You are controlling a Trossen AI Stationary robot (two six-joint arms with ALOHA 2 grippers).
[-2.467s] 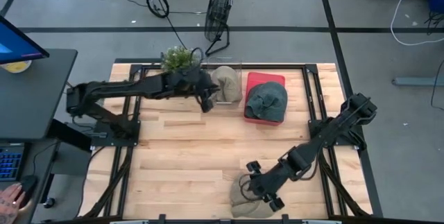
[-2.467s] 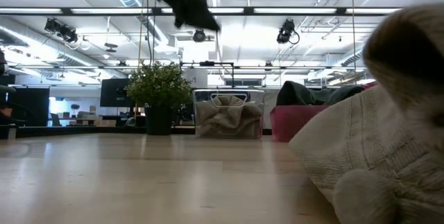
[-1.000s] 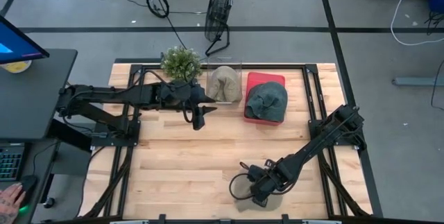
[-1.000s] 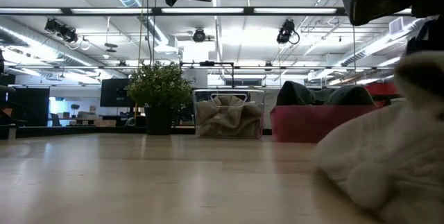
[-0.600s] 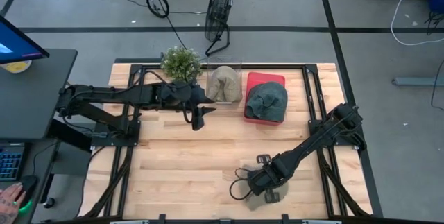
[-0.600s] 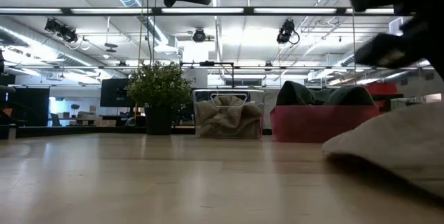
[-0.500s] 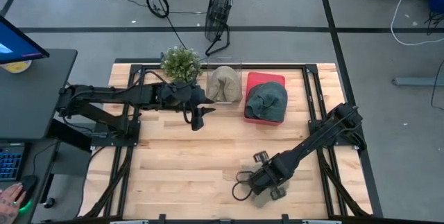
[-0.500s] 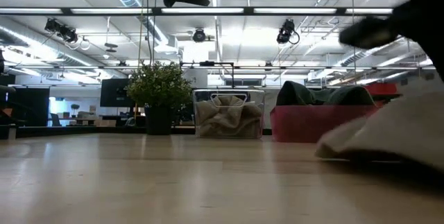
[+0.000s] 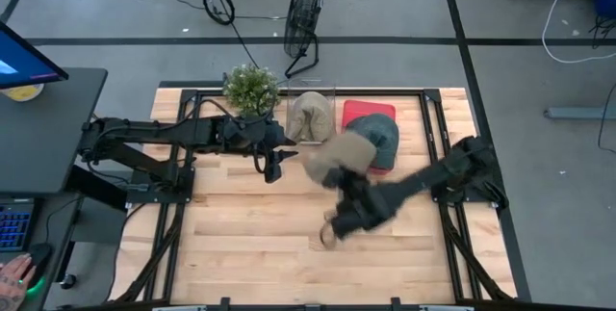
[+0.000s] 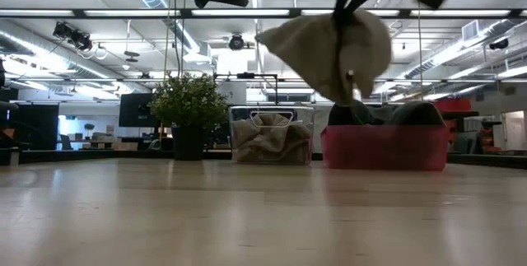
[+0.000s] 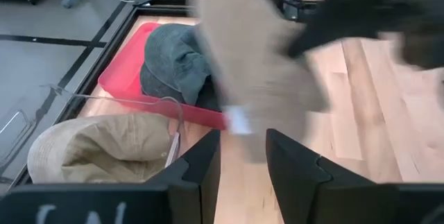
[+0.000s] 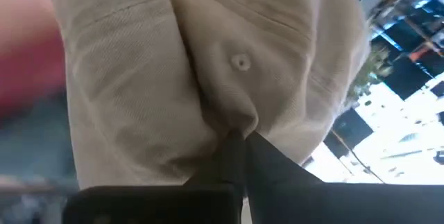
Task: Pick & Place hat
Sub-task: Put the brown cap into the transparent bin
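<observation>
A beige hat hangs in the air over the table's middle, just in front of the red tray, with my right gripper shut on it. The low view shows this hat well above the tabletop. A dark green hat lies in the red tray. Another beige hat sits in the clear box beside the tray. My left gripper hovers open to the left of the clear box, with nothing between its fingers. My right gripper pinches a bunched fold of the hat's crown between its two shut fingers, close to a stitched eyelet. The hat is lifted clear of the table and hangs below the gripper, its cloth slack.
A potted plant stands at the far edge, left of the clear box. A floor fan stands beyond the table. Bare wood covers the near half of the table. A desk with a monitor stands at the left.
My right gripper has taken hold of the beige hat at the table's near edge. It has lifted the hat clear and swung it quickly up and toward the far edge, to just in front of the red tray. The hat, flat on the table before, now hangs.
</observation>
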